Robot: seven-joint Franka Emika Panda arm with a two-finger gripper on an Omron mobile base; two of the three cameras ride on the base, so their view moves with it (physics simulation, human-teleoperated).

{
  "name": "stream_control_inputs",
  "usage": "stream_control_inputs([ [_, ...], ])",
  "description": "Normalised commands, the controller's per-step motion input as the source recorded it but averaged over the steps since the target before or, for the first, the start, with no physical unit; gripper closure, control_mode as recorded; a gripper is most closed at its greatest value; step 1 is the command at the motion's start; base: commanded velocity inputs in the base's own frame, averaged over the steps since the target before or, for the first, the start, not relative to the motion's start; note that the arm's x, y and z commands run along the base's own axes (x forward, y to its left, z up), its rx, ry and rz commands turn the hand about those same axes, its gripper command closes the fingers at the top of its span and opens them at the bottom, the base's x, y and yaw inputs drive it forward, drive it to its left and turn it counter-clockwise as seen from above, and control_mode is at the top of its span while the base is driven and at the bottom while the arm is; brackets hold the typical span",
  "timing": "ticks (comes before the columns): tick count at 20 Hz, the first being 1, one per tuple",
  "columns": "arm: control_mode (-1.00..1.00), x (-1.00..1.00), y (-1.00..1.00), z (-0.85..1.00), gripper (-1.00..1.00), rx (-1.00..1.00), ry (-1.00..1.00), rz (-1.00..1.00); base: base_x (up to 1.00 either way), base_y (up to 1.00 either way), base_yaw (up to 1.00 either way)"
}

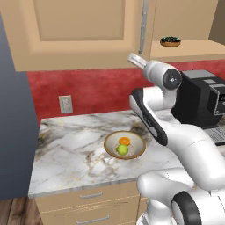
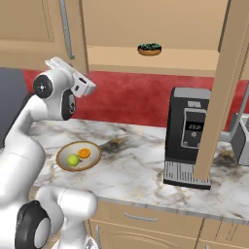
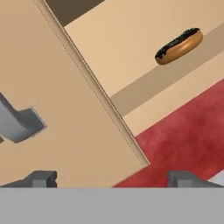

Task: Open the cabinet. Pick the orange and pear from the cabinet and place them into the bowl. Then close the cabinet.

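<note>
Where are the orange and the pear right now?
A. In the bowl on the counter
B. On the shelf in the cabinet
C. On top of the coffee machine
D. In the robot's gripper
A. The orange and the pear lie side by side inside the bowl on the marble counter.
</note>
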Motion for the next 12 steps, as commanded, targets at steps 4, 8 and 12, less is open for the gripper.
stream_control_inputs([
  [4,-1.0,0.29,0.0,0.0,-1.0,0.0,0.12,0.0,0.0,0.0,0.0],
  [8,-1.0,0.1,0.0,-0.02,-1.0,0.0,0.1,0.0,0.0,0.0,0.0],
  [12,-1.0,0.02,-0.01,-0.11,-1.0,0.0,0.06,0.0,0.0,0.0,0.0],
])
